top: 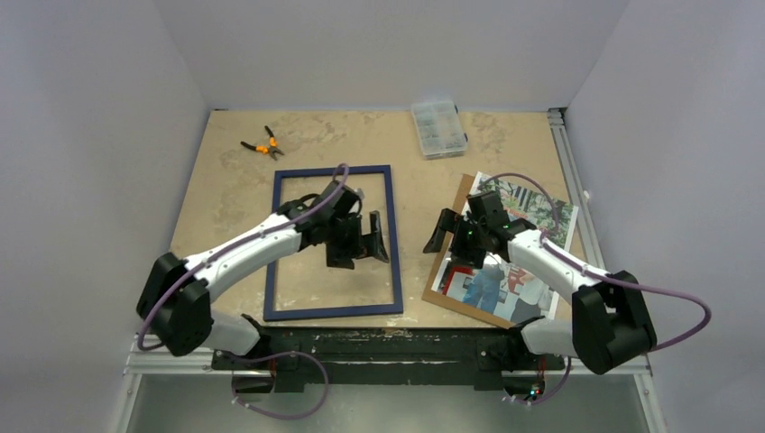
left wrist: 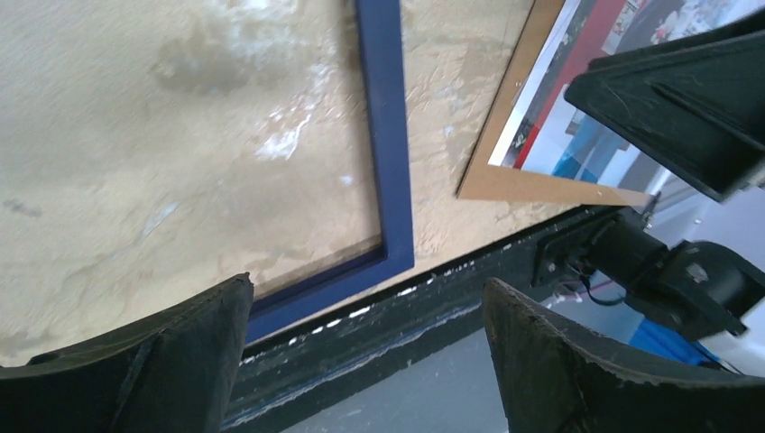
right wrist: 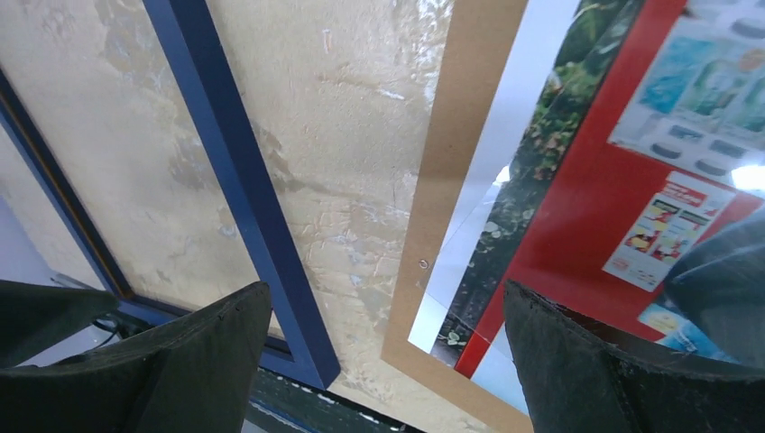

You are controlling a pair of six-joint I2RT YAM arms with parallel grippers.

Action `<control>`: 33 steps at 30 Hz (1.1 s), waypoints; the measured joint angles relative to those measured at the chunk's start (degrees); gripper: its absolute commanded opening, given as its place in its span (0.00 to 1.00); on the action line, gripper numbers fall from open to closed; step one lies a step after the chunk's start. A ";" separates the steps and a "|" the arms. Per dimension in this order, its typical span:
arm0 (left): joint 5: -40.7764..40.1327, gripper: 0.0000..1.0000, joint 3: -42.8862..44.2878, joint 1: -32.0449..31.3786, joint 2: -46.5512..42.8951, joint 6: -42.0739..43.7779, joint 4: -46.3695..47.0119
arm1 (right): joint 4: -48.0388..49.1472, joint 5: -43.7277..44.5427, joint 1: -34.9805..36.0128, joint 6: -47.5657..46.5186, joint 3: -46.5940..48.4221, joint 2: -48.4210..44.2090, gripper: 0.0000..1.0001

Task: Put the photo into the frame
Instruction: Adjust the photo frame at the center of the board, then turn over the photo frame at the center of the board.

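The dark blue frame [top: 394,244] lies flat on the table left of centre, and the tabletop shows through it. My left gripper [top: 361,242] hovers open over its inside, near the right rail. In the left wrist view the frame's near right corner [left wrist: 390,180] lies ahead of the empty left gripper [left wrist: 367,284]. The photo [top: 487,287] lies face up on a brown board [top: 462,307] to the right. My right gripper [top: 451,240] stands open above the board's left edge. In the right wrist view the right gripper [right wrist: 386,287] holds nothing, with the frame rail [right wrist: 235,171] on its left and the photo [right wrist: 613,162] on its right.
Orange-handled pliers [top: 262,144] lie at the back left. A clear plastic parts box [top: 438,128] sits at the back centre. A strip of bare table [right wrist: 361,180] separates the frame from the brown board [right wrist: 451,180]. The black base rail [top: 361,343] runs along the near edge.
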 measured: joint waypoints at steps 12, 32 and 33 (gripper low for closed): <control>-10.93 0.80 19.37 -11.76 25.38 -0.90 -4.63 | -2.21 -3.34 -5.79 -3.80 -0.48 -2.40 0.98; -15.91 0.01 24.98 -13.88 34.38 -1.40 -10.38 | -1.99 -5.86 -6.54 -4.42 -1.99 -1.60 0.97; -16.04 0.00 24.98 -13.84 34.25 -1.29 -10.86 | -1.99 -5.97 -6.54 -4.42 -1.99 -1.60 0.97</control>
